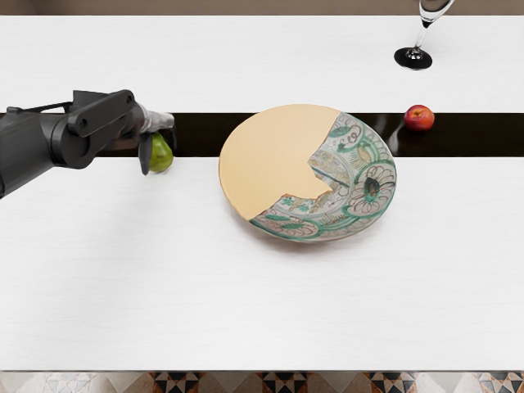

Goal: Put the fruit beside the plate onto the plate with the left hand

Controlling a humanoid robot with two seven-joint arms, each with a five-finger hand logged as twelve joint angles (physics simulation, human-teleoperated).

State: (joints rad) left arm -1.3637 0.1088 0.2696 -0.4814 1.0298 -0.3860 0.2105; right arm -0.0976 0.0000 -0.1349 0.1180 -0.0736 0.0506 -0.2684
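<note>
A green pear (162, 154) is at the left, on the near white table's back edge by the dark gap. My left hand (153, 141) comes in from the left and is on the pear: one dark finger (145, 155) runs down its left side and a grey finger (161, 120) lies over its top. I cannot tell whether the pear rests on the table or is lifted. The large plate (270, 155), part plain orange and part green-patterned, lies at the centre, about a hand's width to the right of the pear. The right arm is out of view.
A red fruit (419, 118) lies in the dark gap (205, 131) to the right of the plate. A wine glass (415, 49) stands on the far table (246, 57) at the back right. The near table (246, 303) stretches white in front of the plate.
</note>
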